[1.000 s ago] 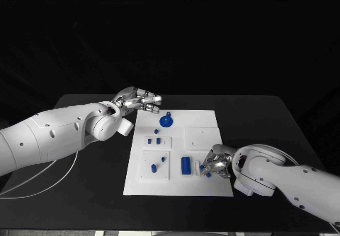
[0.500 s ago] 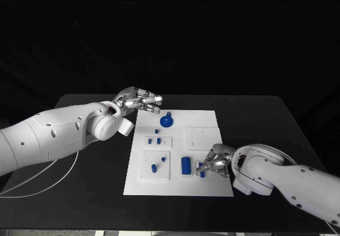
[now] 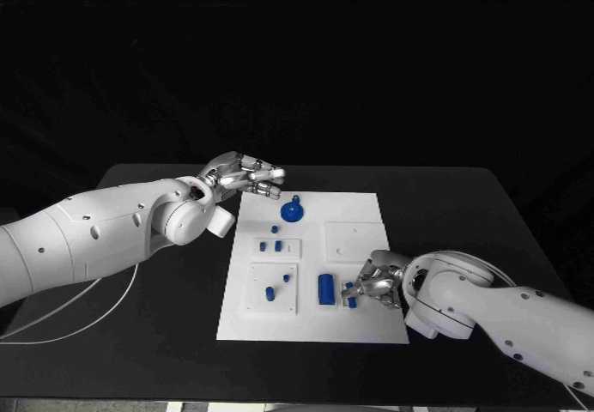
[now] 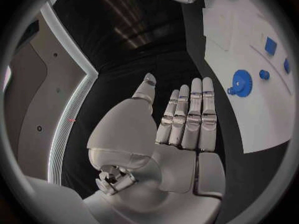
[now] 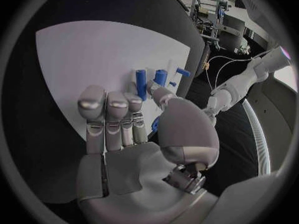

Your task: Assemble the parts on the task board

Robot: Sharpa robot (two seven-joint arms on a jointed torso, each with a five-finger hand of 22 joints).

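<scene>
Left silver many-fingered hand over the black table, just off the far left corner of the flat white task board, fingers straight and side by side, thumb apart, holding nothing. On the board, left to right: small blue oval part and small blue peg on the near left plate; two short blue blocks on the plate beyond; round blue gear-shaped part towards the far edge; long blue cylinder lying near the middle of the near half. Just beside that cylinder, right silver many-fingered hand low over the board's near right area, fingers curled down, a small blue part pinched between thumb and fingertips. In the right wrist view, same small blue piece tucked beside the thumb, partly hidden.
</scene>
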